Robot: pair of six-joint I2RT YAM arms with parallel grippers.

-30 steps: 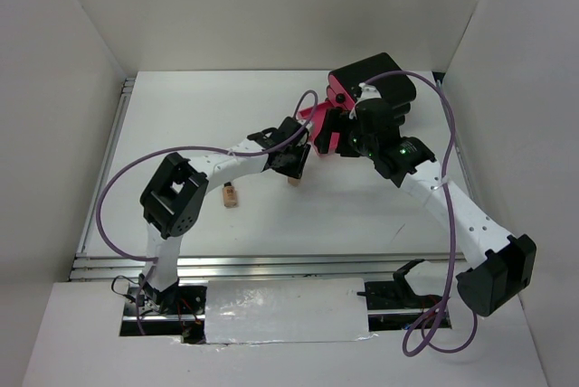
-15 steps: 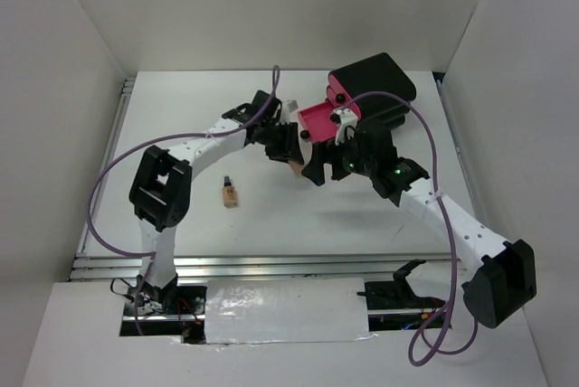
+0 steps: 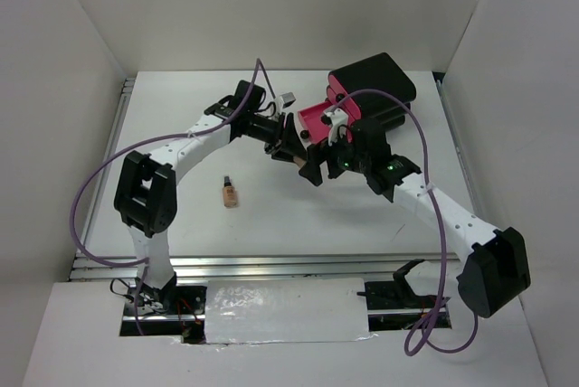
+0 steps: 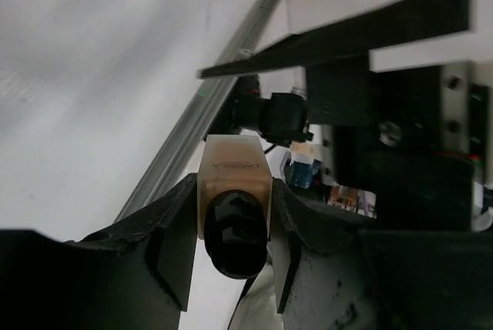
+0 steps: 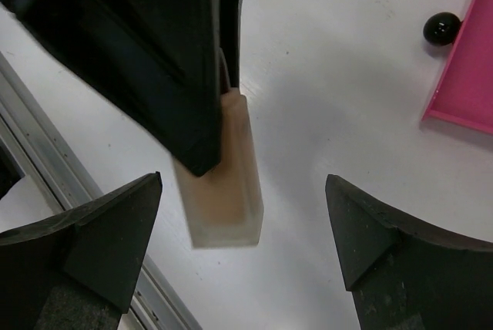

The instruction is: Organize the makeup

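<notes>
Top external view: white desk (image 3: pixel 317 215), black box (image 3: pixel 375 80) at its far right corner, pink drawer (image 3: pixel 312 120) pulled out. In the wrist views, left gripper (image 4: pixel 233 191) is part closed, clamping a tan bottle (image 4: pixel 233 176) over the desk middle, just by the drawer. The right gripper (image 5: pixel 243 191) is wide open, jaws either side of that bottle, not touching. A second bottle (image 3: pixel 231 193) lies left of middle, toward the near edge.

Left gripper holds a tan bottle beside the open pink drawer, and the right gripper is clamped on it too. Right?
No: the right gripper stands open, clear of the tan bottle, as the right wrist view shows. The left gripper alone holds it.
</notes>
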